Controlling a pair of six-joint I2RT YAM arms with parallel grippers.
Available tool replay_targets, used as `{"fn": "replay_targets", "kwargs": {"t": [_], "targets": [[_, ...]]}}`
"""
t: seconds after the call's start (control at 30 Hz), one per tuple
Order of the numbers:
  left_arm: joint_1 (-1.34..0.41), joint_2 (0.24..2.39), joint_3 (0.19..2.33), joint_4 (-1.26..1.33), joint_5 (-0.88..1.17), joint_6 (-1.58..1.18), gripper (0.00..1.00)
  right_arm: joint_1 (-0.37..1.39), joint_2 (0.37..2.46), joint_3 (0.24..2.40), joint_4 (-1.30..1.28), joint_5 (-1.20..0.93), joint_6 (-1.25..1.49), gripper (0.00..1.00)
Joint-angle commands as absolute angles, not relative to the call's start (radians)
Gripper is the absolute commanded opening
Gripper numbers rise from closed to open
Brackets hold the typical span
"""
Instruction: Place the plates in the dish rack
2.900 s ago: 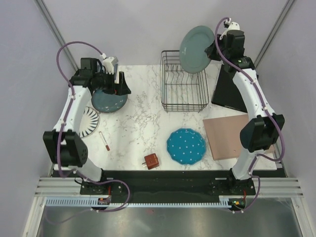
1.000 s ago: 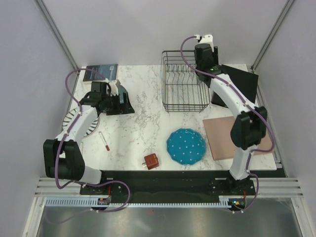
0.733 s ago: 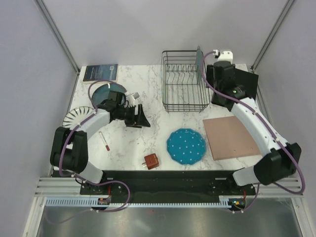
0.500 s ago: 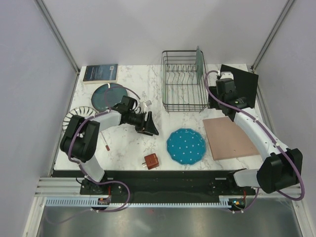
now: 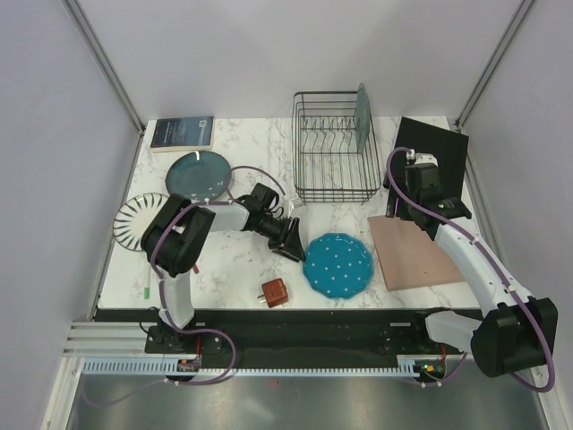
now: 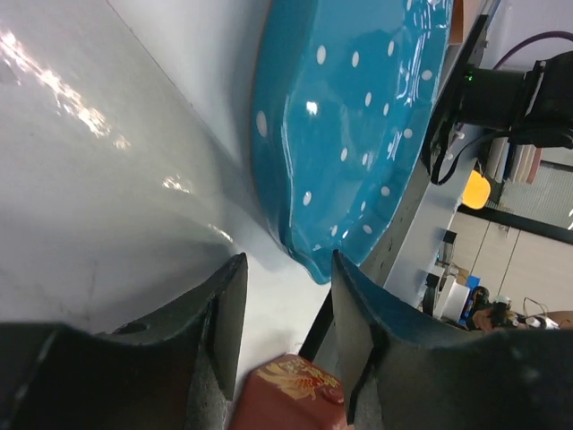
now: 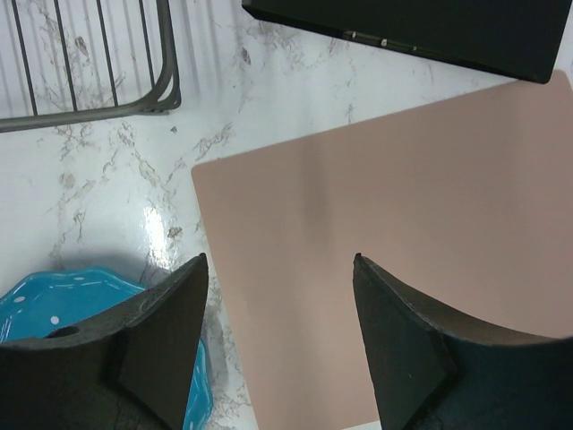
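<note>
One plate (image 5: 362, 114) edge-on in rack (image 5: 333, 195)

The left arm (image 5: 219, 216) and right arm (image 5: 474, 269) had white links and black joints. A purple cable (image 5: 391, 179) ran along each, and the fingers (image 7: 152, 331) were black.

The marble table (image 5: 235, 269) is carrying ten things. A book (image 5: 182, 133) is lying at the far left corner, and a teal plate (image 5: 197, 173) is sitting just in front of it. A striped plate (image 5: 134, 221) is resting at the left edge. The rack (image 5: 333, 161) is standing at the middle of the far edge. A black panel (image 5: 436, 159) is occupying the far right corner, and a pink board (image 5: 418, 253) is lying by the right edge, touching the panel. A dotted plate (image 5: 337, 265) is lying just beside the board, towards the near edge. A red-brown block (image 5: 275, 292) is sitting by the near edge, near that plate.
</note>
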State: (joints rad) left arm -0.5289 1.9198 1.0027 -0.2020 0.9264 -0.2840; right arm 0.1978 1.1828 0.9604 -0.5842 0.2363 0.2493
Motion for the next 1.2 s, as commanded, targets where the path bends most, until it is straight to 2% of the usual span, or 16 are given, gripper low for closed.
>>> {"fn": "replay_targets", "kwargs": {"t": [0.0,0.1,0.17,0.2,0.27,0.3,0.37,0.53,0.67,0.7,0.83,1.17], "targets": [[-0.541,1.971,1.048,-0.134,0.928,-0.357,0.49,0.192,1.154,0.93,-0.581,0.203,0.281,0.73],[-0.557,2.0,1.061,-0.118,0.917,-0.383,0.47,0.192,1.157,0.916,-0.581,0.196,0.287,0.73],[-0.56,2.014,1.058,-0.1,0.894,-0.403,0.36,0.192,1.163,0.907,-0.574,0.187,0.298,0.73],[-0.56,2.019,1.061,-0.1,0.888,-0.417,0.27,0.193,1.169,0.905,-0.569,0.181,0.299,0.73],[-0.56,2.031,1.072,-0.11,0.867,-0.423,0.19,0.192,1.177,0.902,-0.56,0.164,0.313,0.74],[-0.56,2.033,1.075,-0.126,0.864,-0.422,0.1,0.192,1.184,0.902,-0.557,0.158,0.313,0.74],[-0.554,2.023,1.074,-0.147,0.847,-0.414,0.03,0.193,1.193,0.91,-0.557,0.137,0.316,0.74],[-0.464,1.91,1.017,-0.201,0.841,-0.388,0.02,0.195,1.223,0.914,-0.555,0.057,0.313,0.75],[-0.355,1.87,0.997,-0.256,0.85,-0.344,0.02,0.193,1.235,0.87,-0.516,-0.148,0.282,0.77],[-0.336,1.87,0.994,-0.265,0.851,-0.319,0.02,0.193,1.244,0.856,-0.502,-0.29,0.272,0.77],[-0.265,1.878,0.989,-0.284,0.861,-0.285,0.02,0.204,1.288,0.773,-0.353,-0.527,0.311,0.75],[-0.267,1.979,0.97,-0.299,0.894,-0.204,0.02,0.239,1.402,0.626,-0.078,-0.591,0.454,0.76]]}}
